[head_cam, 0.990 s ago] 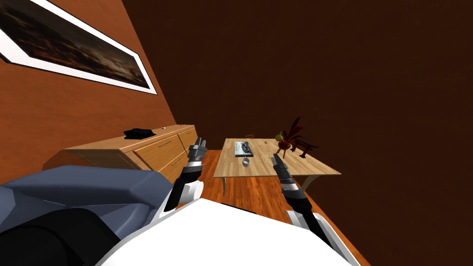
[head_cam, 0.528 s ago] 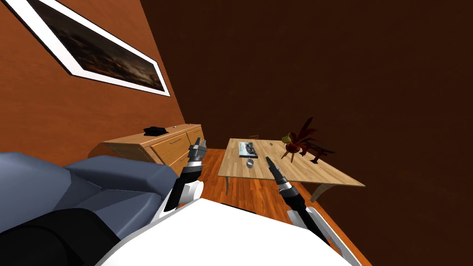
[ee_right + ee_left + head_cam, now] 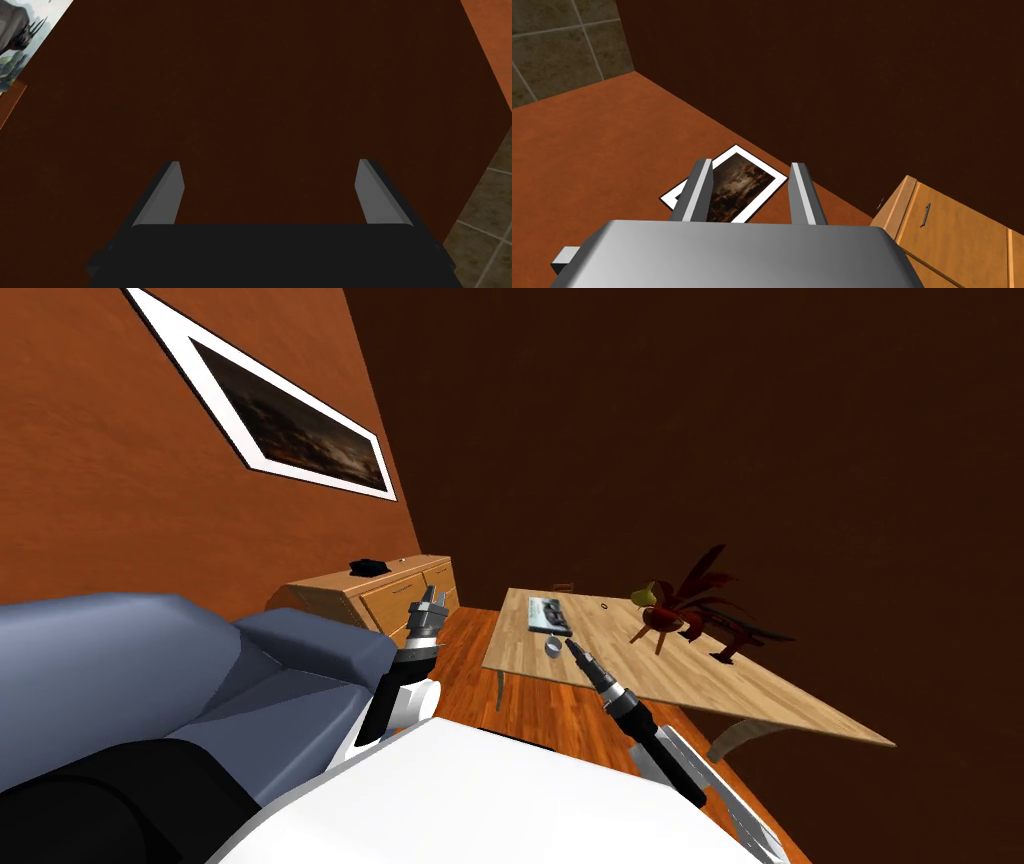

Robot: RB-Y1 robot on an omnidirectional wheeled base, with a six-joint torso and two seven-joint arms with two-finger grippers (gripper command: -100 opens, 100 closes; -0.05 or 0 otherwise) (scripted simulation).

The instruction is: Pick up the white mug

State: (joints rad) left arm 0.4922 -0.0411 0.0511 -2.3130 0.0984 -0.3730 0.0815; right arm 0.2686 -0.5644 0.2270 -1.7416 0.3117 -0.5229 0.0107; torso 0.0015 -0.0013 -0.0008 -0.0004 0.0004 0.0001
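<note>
Okay, we're hovering right gripper (image 3: 570,642) near mug (image 3: 551,645), fingers apart, aiming above it; we're needing wrist pitched down first.

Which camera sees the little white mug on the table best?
The head view. There the small greyish-white mug sits on the light wooden table, next to the right gripper in the picture. Both wrist cameras point at walls, away from the table, so they add nothing about it.
</note>
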